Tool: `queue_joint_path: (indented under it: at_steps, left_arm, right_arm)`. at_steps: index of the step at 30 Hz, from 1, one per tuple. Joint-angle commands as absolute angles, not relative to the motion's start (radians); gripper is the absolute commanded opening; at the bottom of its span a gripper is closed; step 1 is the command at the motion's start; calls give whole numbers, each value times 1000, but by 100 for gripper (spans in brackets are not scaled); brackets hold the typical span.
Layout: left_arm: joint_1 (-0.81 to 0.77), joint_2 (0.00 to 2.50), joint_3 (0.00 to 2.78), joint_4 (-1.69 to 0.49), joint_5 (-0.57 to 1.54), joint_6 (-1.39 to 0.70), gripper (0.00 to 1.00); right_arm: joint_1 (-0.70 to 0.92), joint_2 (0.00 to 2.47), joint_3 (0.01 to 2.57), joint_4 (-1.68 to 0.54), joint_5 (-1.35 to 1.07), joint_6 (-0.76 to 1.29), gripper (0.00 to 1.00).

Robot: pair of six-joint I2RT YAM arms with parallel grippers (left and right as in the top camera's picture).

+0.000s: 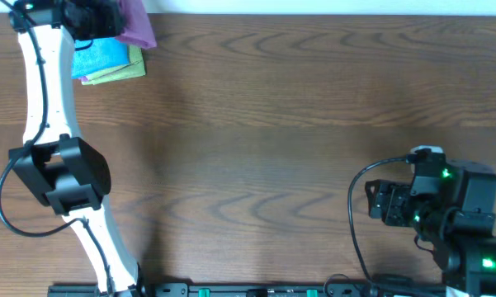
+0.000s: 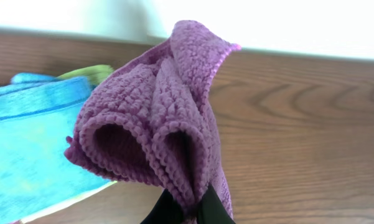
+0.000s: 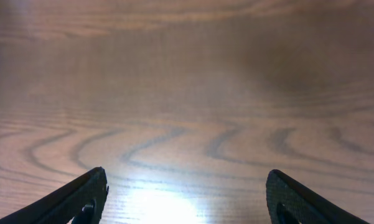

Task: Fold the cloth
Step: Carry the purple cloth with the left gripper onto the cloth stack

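At the far left corner of the wooden surface (image 1: pixel 297 124), the left fingers (image 2: pixel 165 214) were clamped on a purple cloth (image 2: pixel 155 130). It was bunched into loose, rounded folds rather than spread flat. Just beside it, partly under its edge, a blue cloth (image 1: pixel 99 58) lay on top of a yellow-green cloth (image 1: pixel 130 73). Well apart from these, toward the near right corner, the right fingers (image 3: pixel 81 199) stood wide apart over bare wood, gripping nothing.

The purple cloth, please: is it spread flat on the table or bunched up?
Bunched up. The purple cloth is gathered in rolled folds, pinched by the left gripper, beside the blue cloth.
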State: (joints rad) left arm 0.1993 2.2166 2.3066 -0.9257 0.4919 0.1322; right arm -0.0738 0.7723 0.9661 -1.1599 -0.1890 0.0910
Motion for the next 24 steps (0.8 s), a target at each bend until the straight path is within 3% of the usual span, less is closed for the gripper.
queue_joint_path:
  at_steps: [1, 5, 14, 24]
  left_arm:
    - [235, 2212, 2339, -955, 473, 168, 5]
    - [267, 2212, 2348, -983, 455, 187, 6]
    - [295, 2212, 2348, -957, 410, 241, 5]
    - [295, 2212, 2348, -939, 522, 382, 6]
  right_arm:
    - [-83, 773, 945, -1150, -184, 109, 83]
    - [-83, 773, 945, -1122, -184, 108, 89]
    - [-83, 773, 945, -1096, -184, 108, 91]
    - [-83, 774, 945, -1096, -184, 109, 90]
